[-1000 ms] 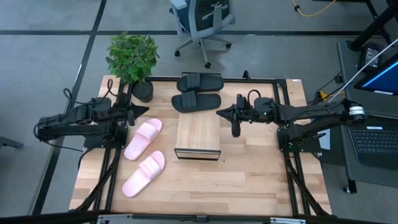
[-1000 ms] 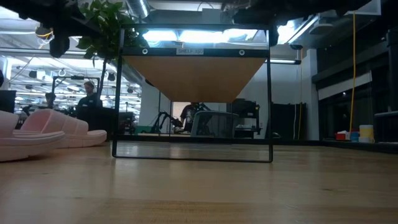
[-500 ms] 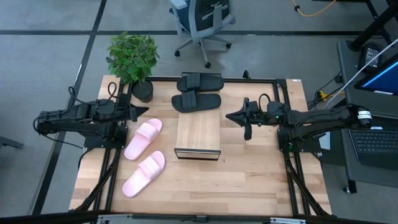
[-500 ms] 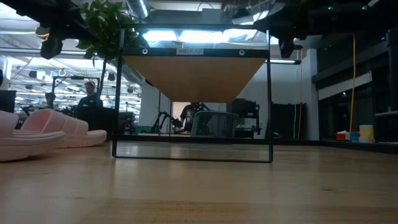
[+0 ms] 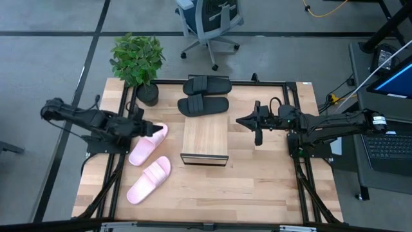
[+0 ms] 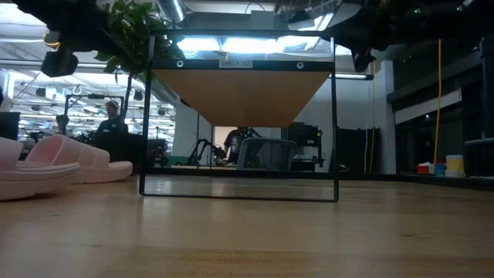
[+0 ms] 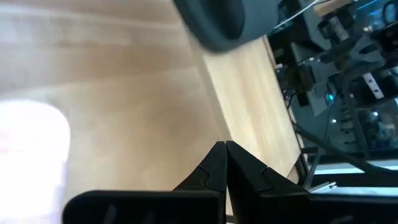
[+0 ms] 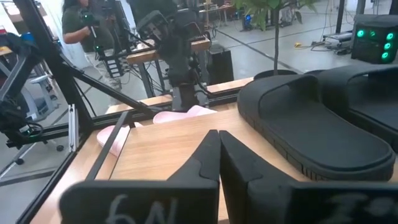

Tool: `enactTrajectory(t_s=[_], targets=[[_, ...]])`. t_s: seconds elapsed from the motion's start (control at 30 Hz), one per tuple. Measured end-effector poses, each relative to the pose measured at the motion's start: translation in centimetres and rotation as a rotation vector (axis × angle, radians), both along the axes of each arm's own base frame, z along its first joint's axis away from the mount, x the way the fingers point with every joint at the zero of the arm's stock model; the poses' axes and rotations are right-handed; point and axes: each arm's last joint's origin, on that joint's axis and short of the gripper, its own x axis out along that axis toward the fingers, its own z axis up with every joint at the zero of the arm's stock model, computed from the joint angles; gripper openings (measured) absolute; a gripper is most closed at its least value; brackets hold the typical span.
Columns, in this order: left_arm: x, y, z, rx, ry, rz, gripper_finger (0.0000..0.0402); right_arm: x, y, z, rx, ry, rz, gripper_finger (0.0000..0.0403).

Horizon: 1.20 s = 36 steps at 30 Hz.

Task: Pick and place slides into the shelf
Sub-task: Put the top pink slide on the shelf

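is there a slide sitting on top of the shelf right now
Yes, the two black slides sit on the back of the shelf top; the pink slides lie on the table beside it.

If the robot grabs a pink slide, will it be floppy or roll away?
Probably neither. The pink slide has a thick sole that lies flat on the table, so it looks fairly stiff and should scoot rather than roll. It looks like foam, so likely light. Its wide strap arches up, which seems a handy spot to pinch.

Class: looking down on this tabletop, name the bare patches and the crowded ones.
Free: the front of the shelf top, the tabletop in front of it and to its right. Crowded: the back of the shelf top with the black slides, to its left the pink slides beside the potted plant.
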Motion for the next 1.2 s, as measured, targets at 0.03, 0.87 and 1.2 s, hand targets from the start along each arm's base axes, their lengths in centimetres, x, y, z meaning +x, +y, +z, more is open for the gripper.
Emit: enactTrajectory(t_s=[0.03,0.87,1.2], targets=[[0.1,-0.3,-0.1,-0.012,-0.001,0.011,0.0000,0.0,0.0,0.0,-0.007,0.001,0.001,0.0004],[-0.5,-6.3,0.2,-0.198,0.353,0.156,0.0000,-0.1,-0.9,0.0,-0.063,0.003,-0.007,0.0004],[0.5,-7.7,-2.6,-0.199,0.386,0.186,0.0000,-0.1,-1.0,0.0,-0.059,0.002,0.002,0.0004]])
